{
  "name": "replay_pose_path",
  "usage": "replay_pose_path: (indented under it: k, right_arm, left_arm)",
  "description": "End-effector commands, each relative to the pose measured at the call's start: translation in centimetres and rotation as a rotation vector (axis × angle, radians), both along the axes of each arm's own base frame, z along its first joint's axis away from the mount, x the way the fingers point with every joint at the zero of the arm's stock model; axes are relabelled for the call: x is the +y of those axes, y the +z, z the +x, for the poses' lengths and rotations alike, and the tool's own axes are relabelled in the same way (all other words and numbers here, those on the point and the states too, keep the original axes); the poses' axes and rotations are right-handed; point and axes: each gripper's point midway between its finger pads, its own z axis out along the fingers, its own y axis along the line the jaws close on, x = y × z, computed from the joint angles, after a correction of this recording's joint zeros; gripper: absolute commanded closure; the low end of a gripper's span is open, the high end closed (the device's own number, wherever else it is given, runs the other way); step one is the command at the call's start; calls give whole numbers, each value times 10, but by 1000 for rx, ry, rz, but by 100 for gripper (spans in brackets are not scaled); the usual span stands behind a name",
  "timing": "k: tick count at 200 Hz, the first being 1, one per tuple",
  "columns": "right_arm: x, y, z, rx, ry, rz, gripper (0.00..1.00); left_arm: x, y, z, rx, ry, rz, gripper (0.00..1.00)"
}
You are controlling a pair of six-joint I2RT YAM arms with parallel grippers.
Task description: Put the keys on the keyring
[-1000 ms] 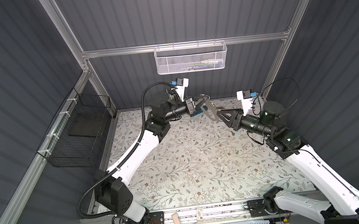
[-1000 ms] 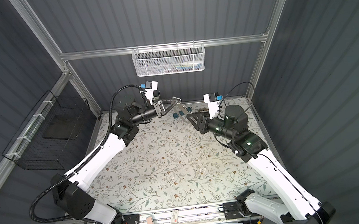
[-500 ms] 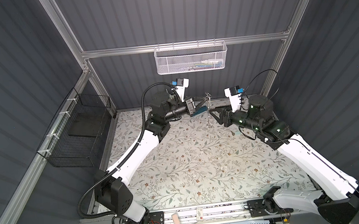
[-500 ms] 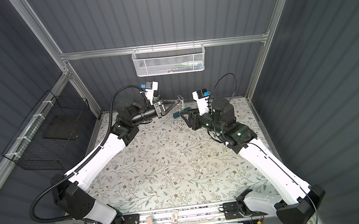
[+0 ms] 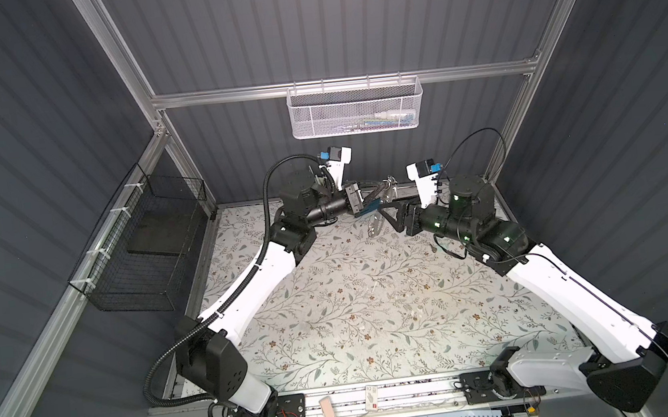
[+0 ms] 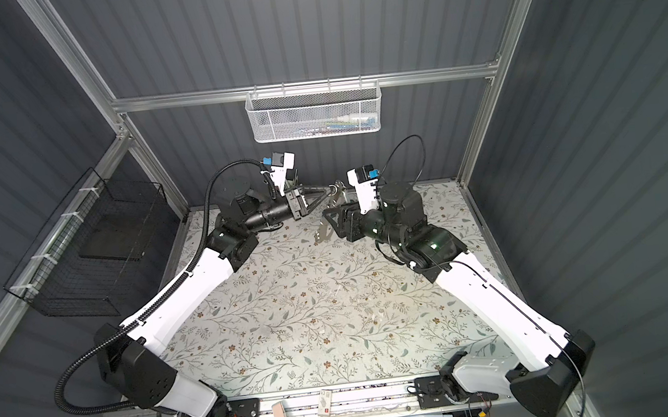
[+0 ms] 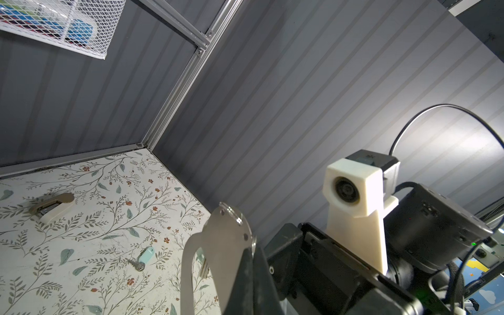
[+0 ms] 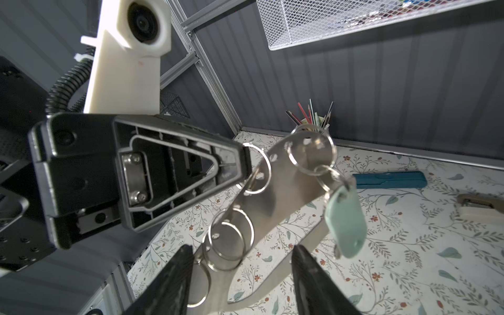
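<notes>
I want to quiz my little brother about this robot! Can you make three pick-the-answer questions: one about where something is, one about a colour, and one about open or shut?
1. Where is the keyring?
A) flat on the table
B) in the white basket
C) up in the air, held by the left end effector

2. What colour is the tag on the key hanging from a ring?
A) red
B) mint green
C) yellow

3. How is the right end effector?
A) open
B) shut on a key
C) shut on the teal case

Answers:
1 C, the right wrist view shows the plate clamped and raised.
2 B, the tag is pale green.
3 A, its fingers stand wide apart.
</notes>
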Motion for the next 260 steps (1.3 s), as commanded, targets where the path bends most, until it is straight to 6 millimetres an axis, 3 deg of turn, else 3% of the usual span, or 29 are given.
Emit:
replay_pose_path:
  k: [1, 49, 110, 128, 161, 179, 233, 260]
  right_arm:
    - [0, 11, -2, -2, -13, 27, 39]
    - [-4, 19, -6, -6, -23, 57, 38]
    - [-1, 18, -8, 33, -12, 79, 36]
    - [-2, 9, -5, 57, -31, 55, 37]
    - [-6, -8, 1, 81, -65, -6, 50]
    - [-8, -12, 4, 77, -74, -31, 62]
    - [2, 2, -7, 35, 7, 25, 90]
    - [6, 7, -11, 27, 37, 43, 91]
  left_arm:
    - [4, 23, -10, -69, -4, -30, 100]
    - [4, 20, -9, -65, -1, -24, 100]
    - [5, 21, -9, -65, 4, -22, 100]
    - [5, 21, -9, -64, 6, -22, 100]
    - [6, 25, -11, -72, 5, -27, 100]
    - [6, 25, -12, -72, 4, -26, 100]
    - [7, 21, -10, -68, 12, -20, 100]
    - [7, 18, -8, -66, 20, -13, 100]
